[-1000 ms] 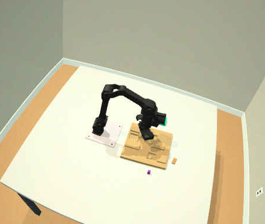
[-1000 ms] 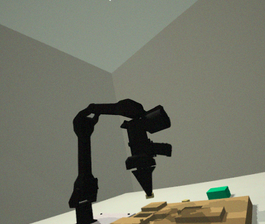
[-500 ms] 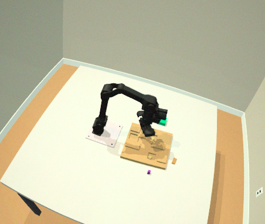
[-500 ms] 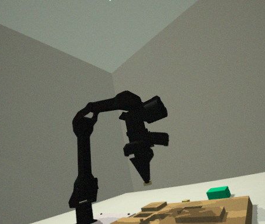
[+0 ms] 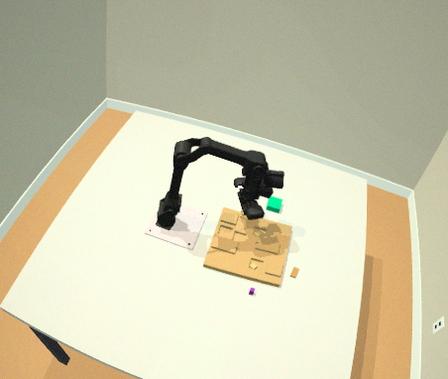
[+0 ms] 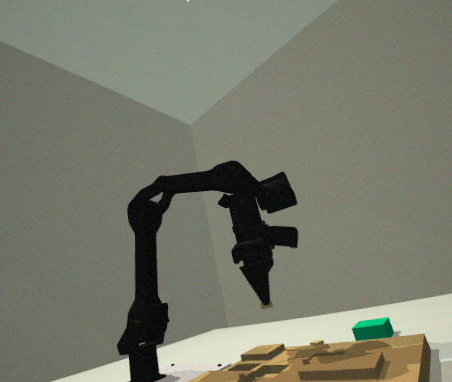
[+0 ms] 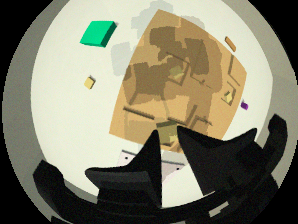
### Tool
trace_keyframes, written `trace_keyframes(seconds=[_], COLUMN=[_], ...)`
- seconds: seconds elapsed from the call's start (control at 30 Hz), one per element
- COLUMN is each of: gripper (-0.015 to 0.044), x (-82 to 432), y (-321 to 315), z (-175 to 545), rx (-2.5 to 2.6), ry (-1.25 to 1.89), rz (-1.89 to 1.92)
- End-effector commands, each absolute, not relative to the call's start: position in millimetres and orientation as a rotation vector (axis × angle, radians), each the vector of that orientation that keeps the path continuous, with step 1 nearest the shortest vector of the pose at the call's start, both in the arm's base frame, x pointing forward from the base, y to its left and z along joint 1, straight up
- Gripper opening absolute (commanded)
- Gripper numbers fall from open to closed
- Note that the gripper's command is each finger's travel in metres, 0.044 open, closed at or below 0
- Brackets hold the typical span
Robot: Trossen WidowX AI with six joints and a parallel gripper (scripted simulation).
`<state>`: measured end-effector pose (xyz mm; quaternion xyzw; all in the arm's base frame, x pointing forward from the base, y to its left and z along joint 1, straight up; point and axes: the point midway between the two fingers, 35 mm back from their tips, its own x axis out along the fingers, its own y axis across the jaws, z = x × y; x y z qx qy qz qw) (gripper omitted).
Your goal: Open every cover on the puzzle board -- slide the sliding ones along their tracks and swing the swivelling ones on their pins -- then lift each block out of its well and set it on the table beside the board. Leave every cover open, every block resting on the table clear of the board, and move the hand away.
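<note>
My gripper [image 5: 255, 217] [image 6: 266, 303] [image 7: 167, 131] is shut on a small tan block [image 6: 266, 306] [image 7: 165, 135] and holds it in the air above the wooden puzzle board [image 5: 235, 267] [image 6: 412, 362] [image 7: 142, 50]. The board has raised wooden covers, such as one at its back left [image 6: 263, 352], and square recesses. Small yellow pieces [image 5: 253, 266] [image 6: 317, 342] [image 7: 228, 96] show on it. A green block [image 5: 274, 204] [image 6: 373, 328] [image 7: 98, 34], an orange block [image 5: 294, 272] [image 7: 230, 44], a purple block [image 5: 252, 291] [image 7: 244, 106] and a yellow block [image 7: 89, 82] lie on the table off the board.
The arm's pale base plate [image 5: 195, 228] [image 7: 172, 170] lies beside the board. The white table [image 5: 121, 288] extends around both. The green block stands near the board's far edge, and the purple and orange blocks lie close to its other edges. Arm shadows cover parts of the board.
</note>
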<state>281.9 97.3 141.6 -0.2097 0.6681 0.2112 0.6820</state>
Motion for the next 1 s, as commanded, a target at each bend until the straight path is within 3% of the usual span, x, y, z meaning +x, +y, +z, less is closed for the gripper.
trace_keyframes(seconds=[0.0, 0.97], gripper=[0.008, 0.008], x=[280, 232], y=[113, 214], z=[143, 144], rx=[-0.467, -0.46], ry=[1.495, 1.496], rz=[0.473, 0.48])
